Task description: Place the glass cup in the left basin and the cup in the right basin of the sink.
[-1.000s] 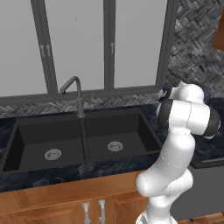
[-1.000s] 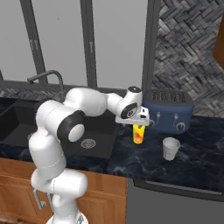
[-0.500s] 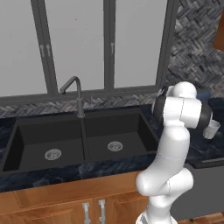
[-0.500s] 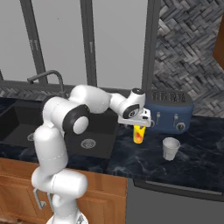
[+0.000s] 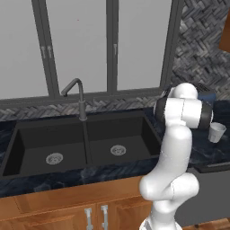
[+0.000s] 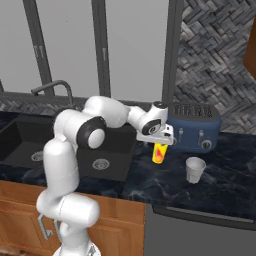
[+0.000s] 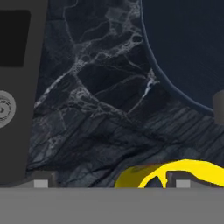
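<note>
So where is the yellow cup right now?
In the right base view, the cup stands on the dark counter directly under the gripper, between sink and toaster.

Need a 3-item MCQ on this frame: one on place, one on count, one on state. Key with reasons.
1. Where does the glass cup stand?
A. in the left basin
B. on the dark counter right of the sink
C. on top of the toaster

2. How many silver drains show in the sink?
A. one
B. two
C. three

3. How is the gripper relative to the cup?
A. open, just above it
B. shut on it, lifted high
C. open, down in the right basin

Key: 1 B, it sits on the marble counter in front of the blue toaster. 2 B, one drain in the left basin, one in the right basin. 3 A, the yellow cup stands on the counter right under the wide jaws.
</note>
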Controlling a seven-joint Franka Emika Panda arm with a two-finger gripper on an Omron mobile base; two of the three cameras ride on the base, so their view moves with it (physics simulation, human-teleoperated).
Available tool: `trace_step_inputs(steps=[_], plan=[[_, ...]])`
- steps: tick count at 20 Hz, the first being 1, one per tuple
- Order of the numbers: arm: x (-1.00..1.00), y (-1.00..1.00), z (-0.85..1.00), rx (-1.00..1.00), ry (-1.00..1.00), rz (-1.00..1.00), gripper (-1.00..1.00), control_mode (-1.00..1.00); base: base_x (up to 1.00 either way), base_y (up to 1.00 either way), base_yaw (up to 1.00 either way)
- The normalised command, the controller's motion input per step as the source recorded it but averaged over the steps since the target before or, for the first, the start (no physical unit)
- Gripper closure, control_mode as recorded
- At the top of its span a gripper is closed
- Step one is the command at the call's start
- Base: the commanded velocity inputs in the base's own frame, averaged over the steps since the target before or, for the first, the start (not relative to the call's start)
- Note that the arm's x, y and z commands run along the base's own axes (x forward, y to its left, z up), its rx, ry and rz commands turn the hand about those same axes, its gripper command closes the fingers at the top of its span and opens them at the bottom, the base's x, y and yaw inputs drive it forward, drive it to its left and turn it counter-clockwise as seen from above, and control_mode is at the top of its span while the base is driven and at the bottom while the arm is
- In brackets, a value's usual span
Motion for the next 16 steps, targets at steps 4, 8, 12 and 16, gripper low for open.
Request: trace_step_inputs(steps=[4, 8, 12, 16], plan=[[0.05, 0.0, -0.18, 0.04, 0.01, 0.0, 1.0, -1.0, 0.0, 0.0, 0.0], [0.0, 0.12, 0.0, 0.0, 0.0, 0.0, 1.0, -1.0, 0.0, 0.0, 0.0], [0.0, 0.37, 0.0, 0.0, 0.0, 0.0, 1.0, -1.0, 0.0, 0.0, 0.0], [0.0, 0.6, 0.0, 0.0, 0.0, 0.0, 1.0, -1.0, 0.0, 0.0, 0.0]])
